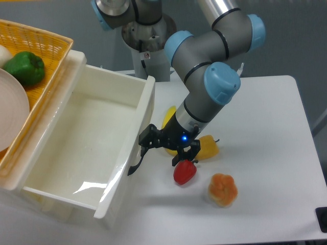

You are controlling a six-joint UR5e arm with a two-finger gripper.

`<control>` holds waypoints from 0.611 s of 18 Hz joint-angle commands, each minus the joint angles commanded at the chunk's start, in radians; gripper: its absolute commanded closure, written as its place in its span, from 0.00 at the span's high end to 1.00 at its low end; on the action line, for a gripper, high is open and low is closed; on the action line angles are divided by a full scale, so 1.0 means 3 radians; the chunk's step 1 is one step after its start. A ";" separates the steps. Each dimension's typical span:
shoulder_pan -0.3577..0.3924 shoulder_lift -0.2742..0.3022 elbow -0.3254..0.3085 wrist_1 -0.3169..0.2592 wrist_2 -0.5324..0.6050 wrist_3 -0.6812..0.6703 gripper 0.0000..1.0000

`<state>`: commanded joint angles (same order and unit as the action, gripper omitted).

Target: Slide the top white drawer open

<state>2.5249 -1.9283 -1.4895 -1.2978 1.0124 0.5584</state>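
No readable writing shows. The top white drawer point(87, 148) fills the left half of the frame, slid far out, its black handle point(137, 164) at lower centre. The gripper point(166, 149) sits just right of that handle, fingers spread; whether it touches is unclear. A red pepper point(184, 172) lies on the table well below; open table point(265, 127) stretches right.

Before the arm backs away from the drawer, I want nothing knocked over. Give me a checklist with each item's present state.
1. Top white drawer pulled out, inside showing: ok.
2. Gripper beside the black handle; fingers open, not gripping it: ok.
3. Red pepper on the table, well below the fingers: ok.
4. Yellow pepper on the table, well below the gripper: ok.
5. Orange pepper apart from the arm: ok.
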 joint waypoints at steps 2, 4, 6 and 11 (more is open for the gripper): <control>0.0010 0.0005 0.0000 0.0000 0.0025 -0.0005 1.00; 0.0071 0.0010 0.0000 0.0000 0.0036 -0.0005 1.00; 0.0168 0.0010 0.0015 0.0005 0.0036 -0.0005 1.00; 0.0455 -0.0148 0.0020 0.0270 0.0046 0.0000 1.00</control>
<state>2.6613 -1.9726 -1.4834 -1.2166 1.0262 0.5584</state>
